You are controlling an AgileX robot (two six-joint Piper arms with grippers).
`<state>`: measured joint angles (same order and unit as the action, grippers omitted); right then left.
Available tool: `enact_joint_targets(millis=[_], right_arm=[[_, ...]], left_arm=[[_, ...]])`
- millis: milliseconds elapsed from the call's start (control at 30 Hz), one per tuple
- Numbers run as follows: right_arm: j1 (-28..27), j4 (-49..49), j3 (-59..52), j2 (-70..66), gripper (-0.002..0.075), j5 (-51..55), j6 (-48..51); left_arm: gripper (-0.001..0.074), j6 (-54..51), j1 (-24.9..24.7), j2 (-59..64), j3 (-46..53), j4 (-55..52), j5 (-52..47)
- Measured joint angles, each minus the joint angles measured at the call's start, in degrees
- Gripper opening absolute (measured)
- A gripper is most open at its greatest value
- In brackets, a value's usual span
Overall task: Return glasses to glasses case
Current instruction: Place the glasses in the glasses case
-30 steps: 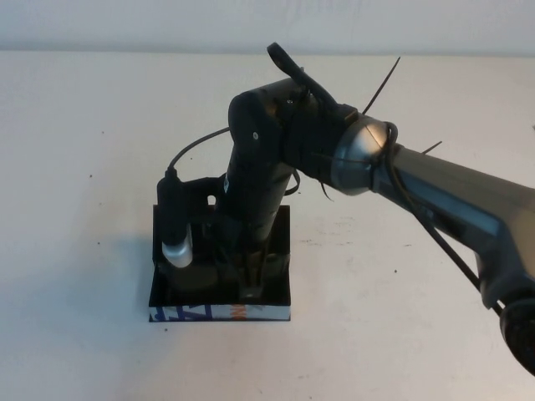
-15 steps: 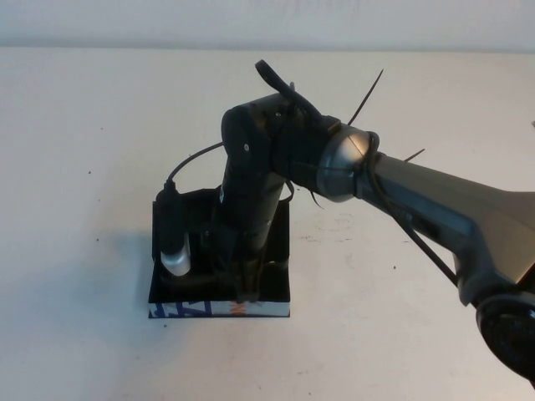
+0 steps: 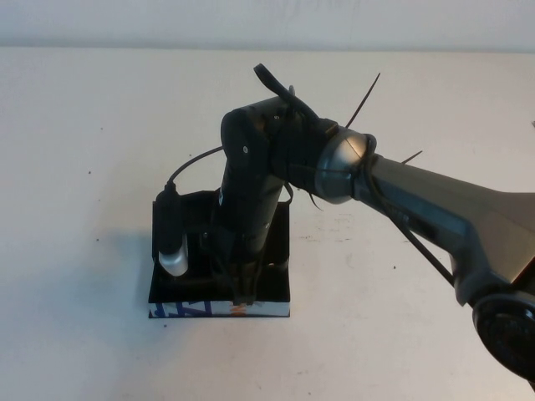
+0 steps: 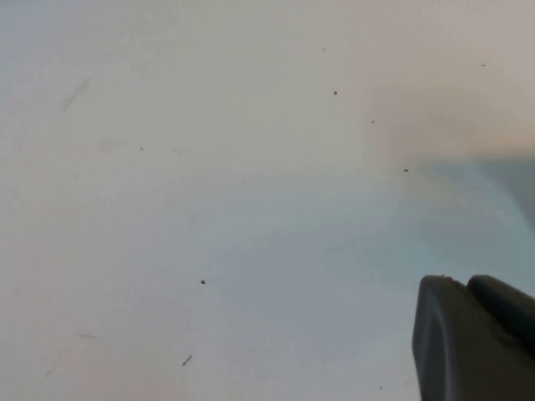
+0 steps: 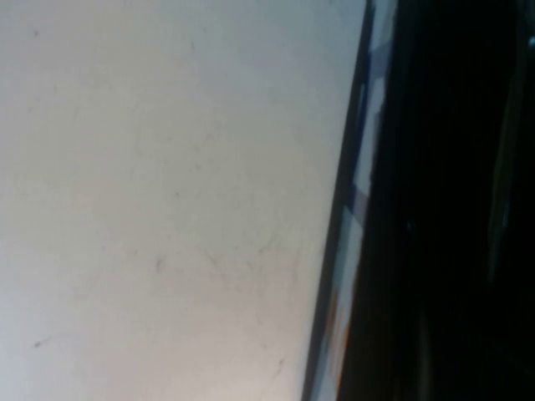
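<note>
White table [image 3: 84, 125] fills the whole scene, with only small specks on it. On it sits the glasses case [image 3: 276, 276], black, its white side with blue and orange print facing me. My right gripper [image 3: 244, 288] reaches down into the open case; I cannot tell if it is open or holds anything. The glasses I cannot see. My left gripper [image 4: 476, 338] hovers over bare table, state unclear.
</note>
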<state>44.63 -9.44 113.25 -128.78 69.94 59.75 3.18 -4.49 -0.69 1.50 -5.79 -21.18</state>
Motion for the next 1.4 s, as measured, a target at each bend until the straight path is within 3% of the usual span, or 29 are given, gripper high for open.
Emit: enact_joint_targets(millis=[1400], right_arm=[[-0.27,0.25,3.34,-2.05,0.0064,0.17,-4.78]], left_arm=[[-0.0001,0.0,0.0,0.0,0.0,0.0,0.0]])
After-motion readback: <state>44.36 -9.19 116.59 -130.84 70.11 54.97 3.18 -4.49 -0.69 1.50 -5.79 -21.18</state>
